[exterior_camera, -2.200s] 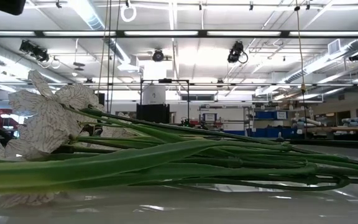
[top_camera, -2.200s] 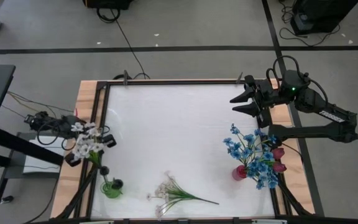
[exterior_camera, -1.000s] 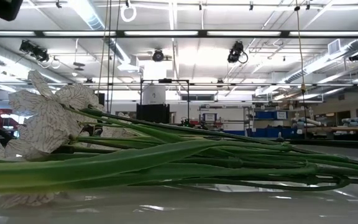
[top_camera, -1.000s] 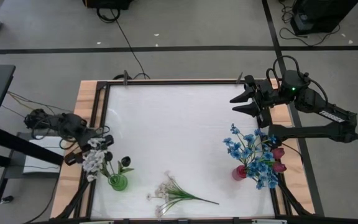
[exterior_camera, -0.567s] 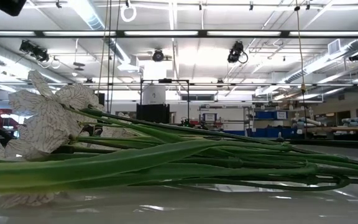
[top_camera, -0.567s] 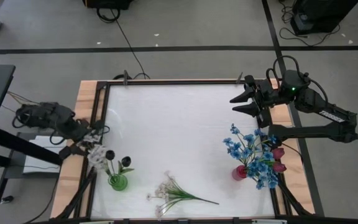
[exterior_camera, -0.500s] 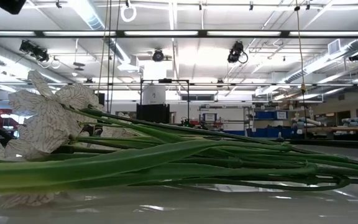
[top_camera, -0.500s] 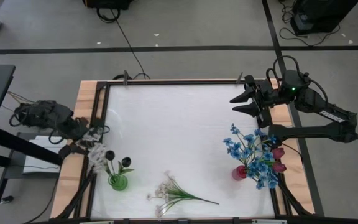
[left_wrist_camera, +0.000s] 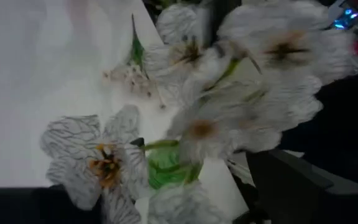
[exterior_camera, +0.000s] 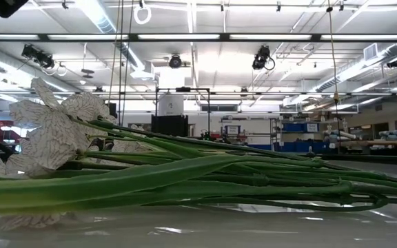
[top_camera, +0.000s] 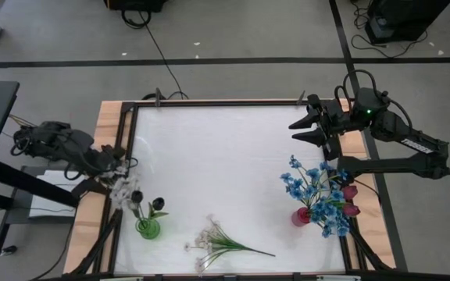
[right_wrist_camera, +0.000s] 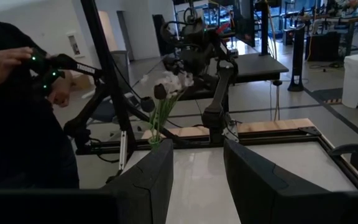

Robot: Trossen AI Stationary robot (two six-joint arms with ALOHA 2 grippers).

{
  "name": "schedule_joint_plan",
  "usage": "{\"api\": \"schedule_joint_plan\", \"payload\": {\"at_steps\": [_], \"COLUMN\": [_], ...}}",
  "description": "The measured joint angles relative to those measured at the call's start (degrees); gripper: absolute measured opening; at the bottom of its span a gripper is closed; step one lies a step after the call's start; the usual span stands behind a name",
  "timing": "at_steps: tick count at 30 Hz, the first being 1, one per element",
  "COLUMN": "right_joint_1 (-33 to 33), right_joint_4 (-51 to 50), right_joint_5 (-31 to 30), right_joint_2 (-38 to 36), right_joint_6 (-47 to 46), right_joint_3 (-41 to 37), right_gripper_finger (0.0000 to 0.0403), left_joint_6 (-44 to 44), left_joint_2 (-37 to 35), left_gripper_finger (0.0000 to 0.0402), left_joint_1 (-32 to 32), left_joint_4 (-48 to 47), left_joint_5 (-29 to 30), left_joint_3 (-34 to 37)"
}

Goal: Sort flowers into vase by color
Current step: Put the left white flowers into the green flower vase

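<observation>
At the table's left edge, the left tool (top_camera: 118, 166) is released beside the white flowers (top_camera: 121, 190) in the green vase (top_camera: 148, 228). Right tool (top_camera: 301, 130) grasps nothing.

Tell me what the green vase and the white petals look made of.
Green vase: looks like translucent glass or clear plastic, glossy; light passes through its green body. White petals: likely fabric, matte, with printed dark veins and flat, stiff edges, so artificial rather than real.
</observation>
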State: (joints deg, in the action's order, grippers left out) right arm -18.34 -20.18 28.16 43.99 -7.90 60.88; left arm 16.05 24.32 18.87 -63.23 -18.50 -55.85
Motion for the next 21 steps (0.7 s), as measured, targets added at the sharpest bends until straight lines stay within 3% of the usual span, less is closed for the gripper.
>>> {"api": "schedule_joint_plan", "payload": {"at_steps": [6, 16, 21], "right_joint_1": [0.01, 0.01, 0.00], "right_joint_4": [0.00, 0.44, 0.44], "right_joint_5": [-0.02, 0.00, -0.02], "right_joint_2": [0.00, -0.02, -0.02], "right_joint_6": [-0.02, 0.00, 0.00], "right_joint_3": [0.00, 0.00, 0.00], "right_gripper_finger": [0.0151, 0.0151, 0.0151], "left_joint_6": [4.93, 5.22, 4.98], "left_joint_2": [1.41, 9.88, 13.60], "left_gripper_finger": [0.0308, 0.0309, 0.0308], "left_joint_1": [0.00, 0.01, 0.00], "left_joint_4": [-2.19, -11.50, -14.07], "left_joint_5": [-0.72, -0.68, 2.68], "left_joint_3": [-1.71, -15.02, -19.68]}}
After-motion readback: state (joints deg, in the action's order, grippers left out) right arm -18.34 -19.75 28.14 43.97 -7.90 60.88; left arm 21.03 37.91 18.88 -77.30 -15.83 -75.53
